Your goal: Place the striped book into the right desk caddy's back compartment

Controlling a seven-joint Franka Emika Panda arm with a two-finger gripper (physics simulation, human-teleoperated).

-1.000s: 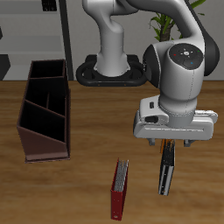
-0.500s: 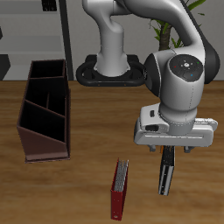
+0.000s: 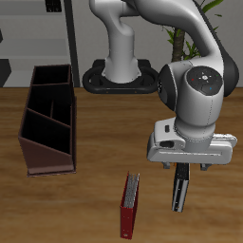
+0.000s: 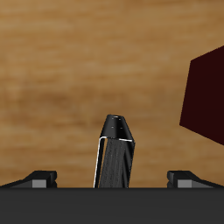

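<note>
Gripper [image 3: 180, 169] sits directly over the striped book [image 3: 179, 192], fingers spread wide with one on each side, not touching it. Book stands upright on the table [image 3: 85, 204] near the front edge, beside the red book [image 3: 128, 205], well apart from the right desk caddy [image 3: 47, 120].

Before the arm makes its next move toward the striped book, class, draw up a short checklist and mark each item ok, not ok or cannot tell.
1. Hand open: ok, fingers spread in the wrist view.
2. Hand above the striped book: ok.
3. Book centred between the fingers: ok in the wrist view.
4. Book gripped: not ok, not yet.
5. Red book apart from it: ok.
6. Right desk caddy, back compartment free: cannot tell.
</note>
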